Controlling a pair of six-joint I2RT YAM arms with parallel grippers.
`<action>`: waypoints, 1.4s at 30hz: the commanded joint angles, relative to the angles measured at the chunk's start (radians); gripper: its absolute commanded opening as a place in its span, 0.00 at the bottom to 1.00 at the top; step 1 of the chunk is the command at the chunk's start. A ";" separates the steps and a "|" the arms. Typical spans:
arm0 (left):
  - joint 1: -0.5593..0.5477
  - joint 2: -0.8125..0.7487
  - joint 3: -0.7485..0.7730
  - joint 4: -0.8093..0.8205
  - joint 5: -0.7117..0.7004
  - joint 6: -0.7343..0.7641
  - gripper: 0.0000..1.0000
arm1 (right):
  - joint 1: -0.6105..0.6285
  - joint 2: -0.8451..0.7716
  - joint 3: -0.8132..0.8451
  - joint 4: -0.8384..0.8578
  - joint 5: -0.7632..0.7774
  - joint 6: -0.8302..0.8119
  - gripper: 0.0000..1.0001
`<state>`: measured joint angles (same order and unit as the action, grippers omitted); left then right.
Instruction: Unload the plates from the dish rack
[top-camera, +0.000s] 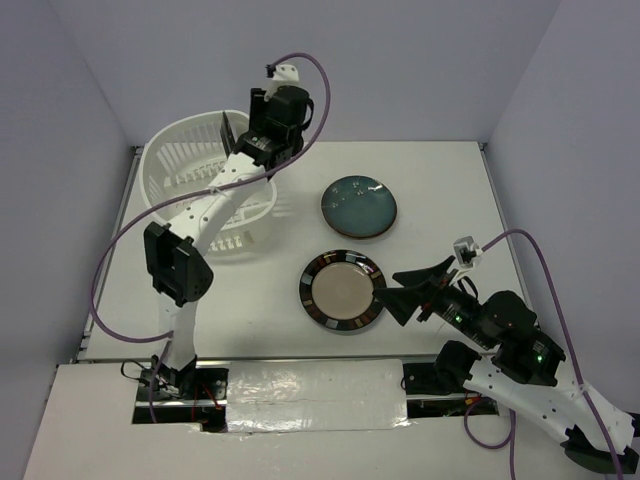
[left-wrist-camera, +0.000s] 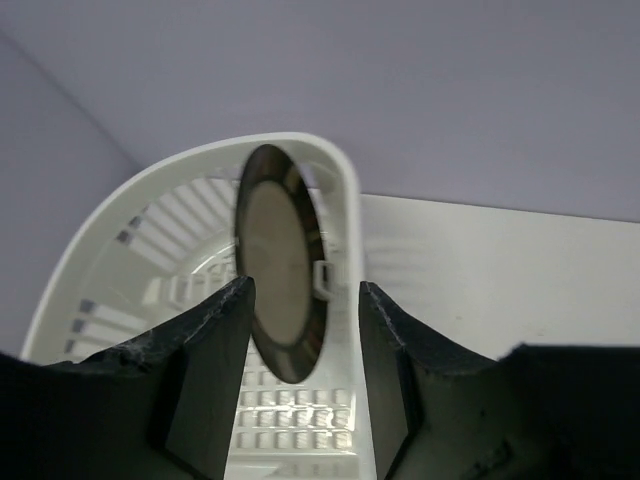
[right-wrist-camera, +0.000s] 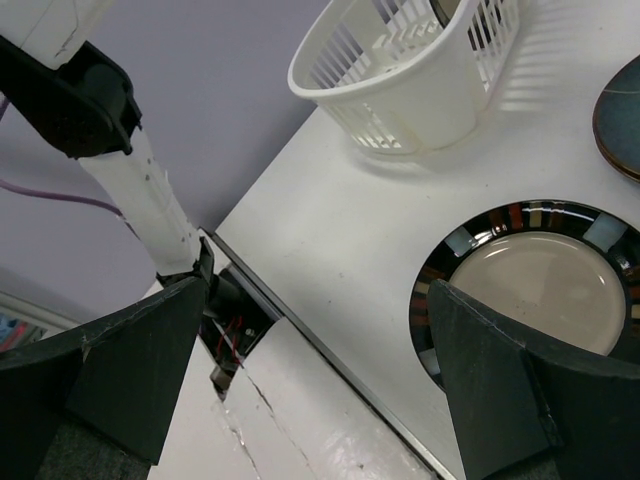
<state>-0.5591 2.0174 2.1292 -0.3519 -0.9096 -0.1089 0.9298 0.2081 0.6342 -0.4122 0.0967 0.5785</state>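
The white dish rack (top-camera: 180, 175) stands at the back left of the table. One beige-centred plate (left-wrist-camera: 280, 265) with a dark rim stands upright inside the dish rack (left-wrist-camera: 150, 260), against its right wall. My left gripper (left-wrist-camera: 303, 300) is still short of this plate. In the left wrist view the left finger (left-wrist-camera: 215, 370) overlaps the rim, and a gap separates the right finger (left-wrist-camera: 385, 370) from the plate; the jaws are open. In the top view the same plate (top-camera: 228, 130) shows edge-on by my left gripper (top-camera: 238, 138). My right gripper (top-camera: 398, 292) is open and empty beside a flat beige plate (top-camera: 342, 290).
A teal-blue plate (top-camera: 358, 205) lies flat on the table right of the rack. The right wrist view shows the beige plate (right-wrist-camera: 540, 275), the rack (right-wrist-camera: 410, 70), the teal-blue plate's edge (right-wrist-camera: 622, 115) and the left arm's base (right-wrist-camera: 120, 180) by the table's near edge.
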 joint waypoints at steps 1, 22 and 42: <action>0.089 0.035 0.051 -0.101 -0.118 -0.012 0.58 | 0.007 -0.024 0.038 0.013 -0.008 -0.008 0.99; 0.232 0.162 -0.014 -0.081 0.038 -0.179 0.53 | 0.007 0.005 0.035 0.018 -0.002 -0.012 0.99; 0.260 0.256 0.121 -0.094 -0.014 -0.132 0.00 | 0.006 0.004 0.030 0.024 -0.006 -0.012 0.99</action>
<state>-0.3031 2.2395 2.1399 -0.4633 -0.8783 -0.2859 0.9298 0.2024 0.6357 -0.4122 0.0933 0.5785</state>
